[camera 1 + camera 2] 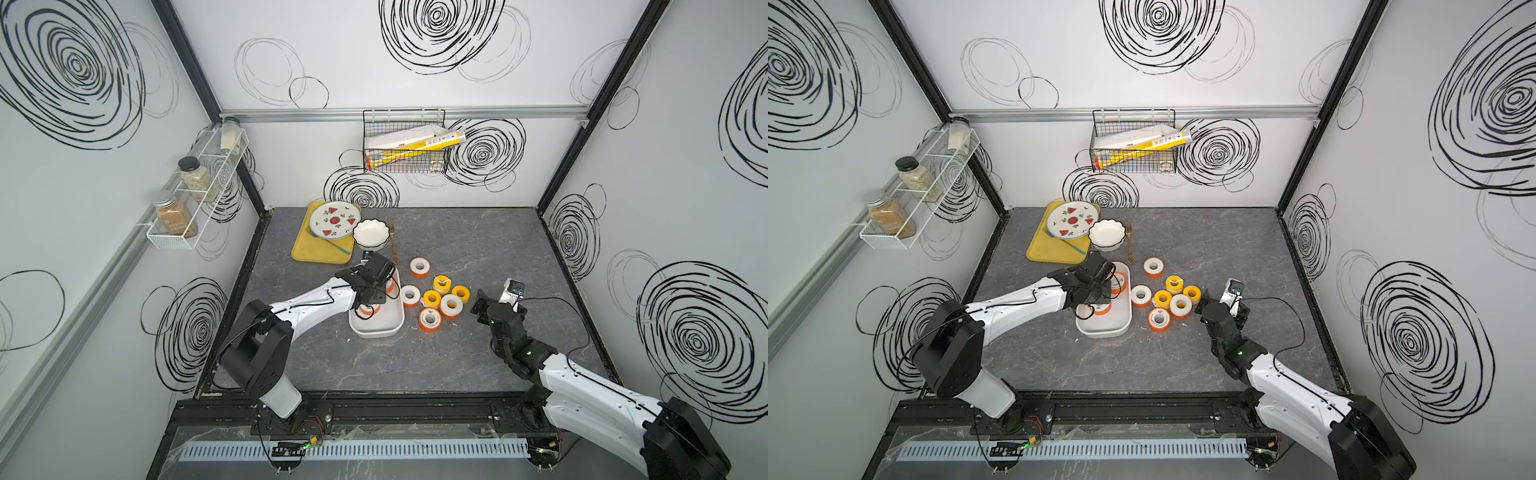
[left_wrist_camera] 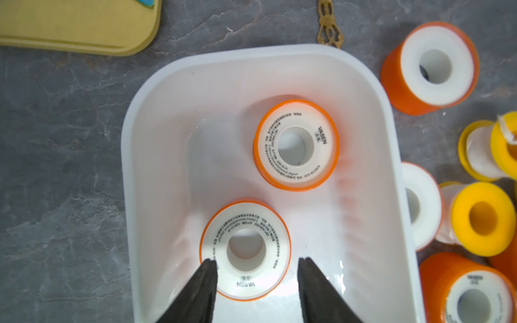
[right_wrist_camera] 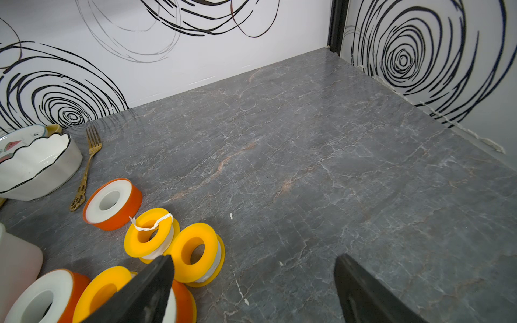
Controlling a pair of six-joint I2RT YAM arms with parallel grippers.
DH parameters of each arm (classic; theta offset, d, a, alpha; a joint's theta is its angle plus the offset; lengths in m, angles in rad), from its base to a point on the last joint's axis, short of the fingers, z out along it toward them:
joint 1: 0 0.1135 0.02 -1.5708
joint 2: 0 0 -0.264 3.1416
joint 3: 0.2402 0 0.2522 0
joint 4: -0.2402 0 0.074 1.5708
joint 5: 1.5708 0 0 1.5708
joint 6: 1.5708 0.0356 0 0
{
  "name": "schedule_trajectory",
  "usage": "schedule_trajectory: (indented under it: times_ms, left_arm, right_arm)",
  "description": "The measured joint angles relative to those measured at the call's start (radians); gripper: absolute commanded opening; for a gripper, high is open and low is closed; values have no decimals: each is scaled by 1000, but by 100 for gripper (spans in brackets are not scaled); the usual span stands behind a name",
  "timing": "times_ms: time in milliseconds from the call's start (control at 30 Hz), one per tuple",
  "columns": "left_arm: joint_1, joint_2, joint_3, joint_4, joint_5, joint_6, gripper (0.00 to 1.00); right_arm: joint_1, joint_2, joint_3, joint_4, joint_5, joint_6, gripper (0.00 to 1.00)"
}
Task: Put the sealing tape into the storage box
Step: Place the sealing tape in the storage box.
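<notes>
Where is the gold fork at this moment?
In both top views the gold fork lies on the grey tabletop, to the robot's right of the fluted white bowl, handle end near the far rim of the storage box.

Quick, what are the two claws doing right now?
Left gripper: open, over sealing tape in the storage box.
Right gripper: open, holding nothing.

Noted two orange-flanged rolls of sealing tape point(image 1: 1121, 282) inside the storage box point(image 1: 1105, 331), partly hidden under the left gripper point(image 1: 1100, 291), seven loose spools point(image 1: 1159, 320) (four orange, three yellow) clustered on the grey tabletop point(image 1: 1183, 365) just right of it, and right gripper point(image 1: 1204, 306) at the cluster's near-right edge.
</notes>
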Motion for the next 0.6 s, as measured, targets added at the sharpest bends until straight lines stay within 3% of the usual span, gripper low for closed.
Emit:
schedule_trajectory:
  times_ms: [233,600]
  left_arm:
    - [-5,26,0,-2,14,0,25]
    - [-73,47,2,-30,79,24,18]
  right_arm:
    - [0,-1,0,0,0,0,94]
    - [0,4,0,0,0,0,94]
